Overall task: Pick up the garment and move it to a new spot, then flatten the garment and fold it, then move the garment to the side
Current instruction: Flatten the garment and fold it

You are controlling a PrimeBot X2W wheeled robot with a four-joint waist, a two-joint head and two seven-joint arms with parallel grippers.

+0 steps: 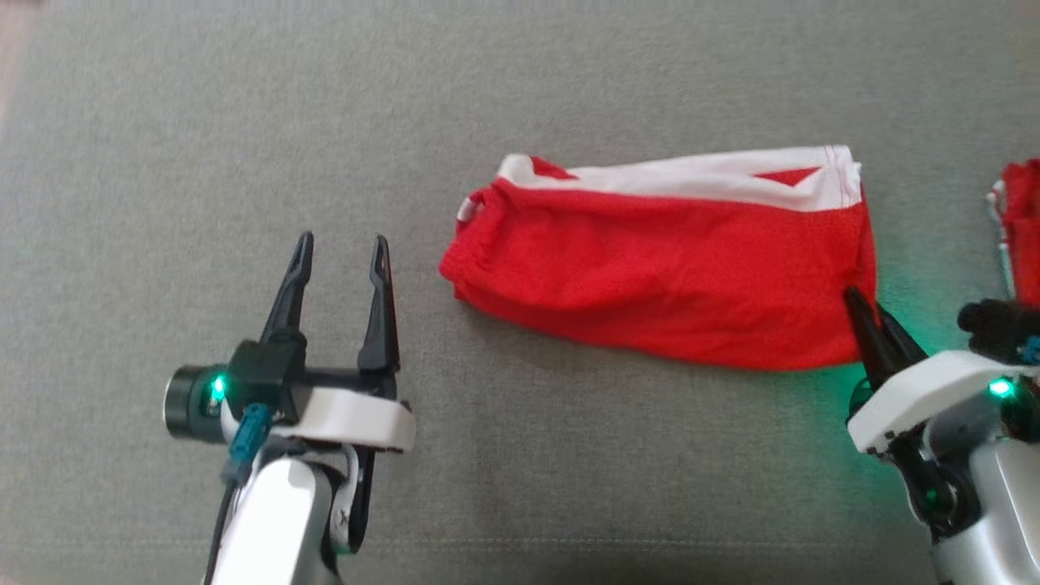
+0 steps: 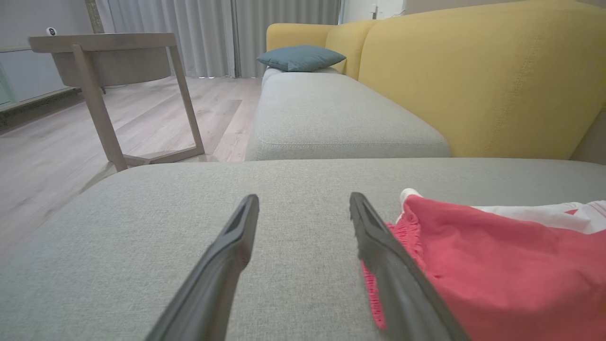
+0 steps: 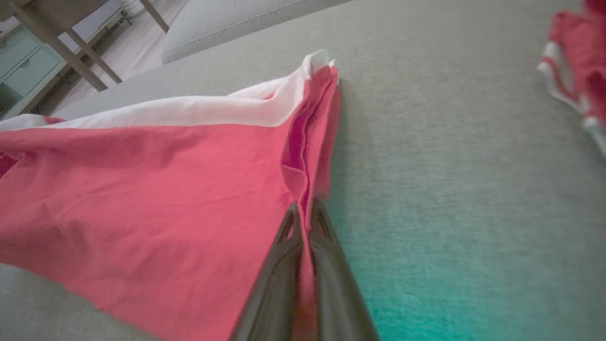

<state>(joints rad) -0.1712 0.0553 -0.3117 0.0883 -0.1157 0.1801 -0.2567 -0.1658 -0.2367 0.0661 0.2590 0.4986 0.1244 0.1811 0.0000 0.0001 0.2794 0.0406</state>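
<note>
On the grey woven sofa cushion (image 1: 244,122), mid-field: the red fabric garment with a white band (image 1: 666,268), lying folded into a long flat slab.

- Long axis runs left to right across the head view. White band along the far edge, gathered hem at the left end, few creases.
- Right pincer (image 1: 865,313): pressed together on the garment's near right corner, layered red edge pinched between the fingers.
- Left pincer (image 1: 342,240): spread wide, holding nothing, near the left end but apart from it.
- Right arm is the nearer. A pull to the side would likely drag the free left end.
- Second red-and-white cloth (image 1: 1020,227) lies further right, apart.
</note>
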